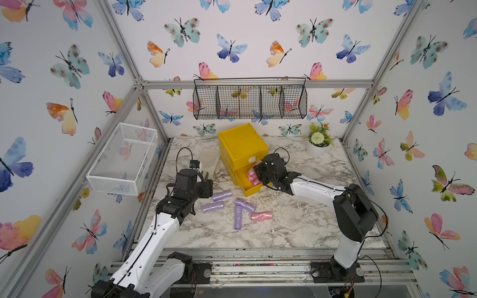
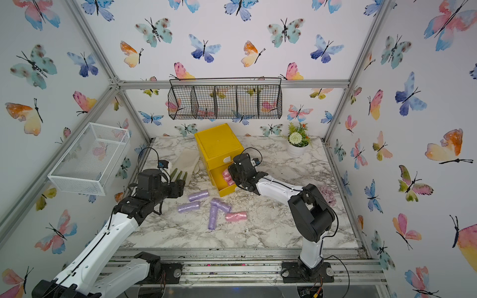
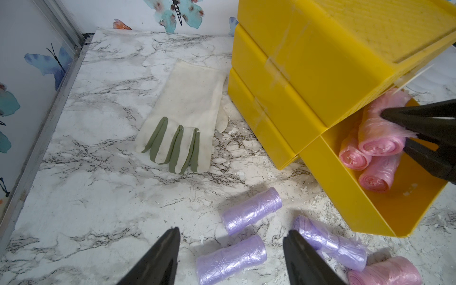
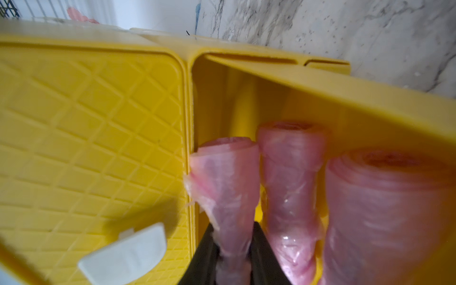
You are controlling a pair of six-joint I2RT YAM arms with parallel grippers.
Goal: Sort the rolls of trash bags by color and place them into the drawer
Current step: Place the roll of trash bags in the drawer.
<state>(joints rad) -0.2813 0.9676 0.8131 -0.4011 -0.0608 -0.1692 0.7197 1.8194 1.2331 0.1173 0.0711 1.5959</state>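
Clamping a pink roll (image 4: pixel 227 187) between closed fingers, the right gripper (image 4: pixel 233 237) reaches into the open drawer (image 3: pixel 345 197) of the yellow cabinet (image 1: pixel 241 144). We see the held roll lying close against the cabinet's front, beside two more pink rolls (image 4: pixel 288 185) already resting in the drawer. We judge this to be the drop-off step for the pink batch: the roll is in place but not yet let go.

Across the marble table (image 1: pixel 296 227), the left gripper (image 3: pixel 232 256) hovers with its fingers spread wide and nothing between them, just above the nearest of four purple rolls (image 1: pixel 222 195) scattered in front of the drawer. A loose pink roll (image 1: pixel 261 216) lies at the near end of that cluster, touching one of the purple ones. We can find no green rolls anywhere in view, and we cannot tell what the cabinet's shut drawers hold. A cream glove (image 3: pixel 187 116) with green fingers lies flat beside the cabinet, apart from the rolls.

Next, we think, the right gripper needs to open and back straight out without dragging the crinkly plastic along, since the thin film could cling to a finger. The loose pink roll would then be the natural pick, taken carefully so that its purple neighbour is not nudged. The purple rolls, by our reading of the task, belong in a different drawer, which would need pulling open.
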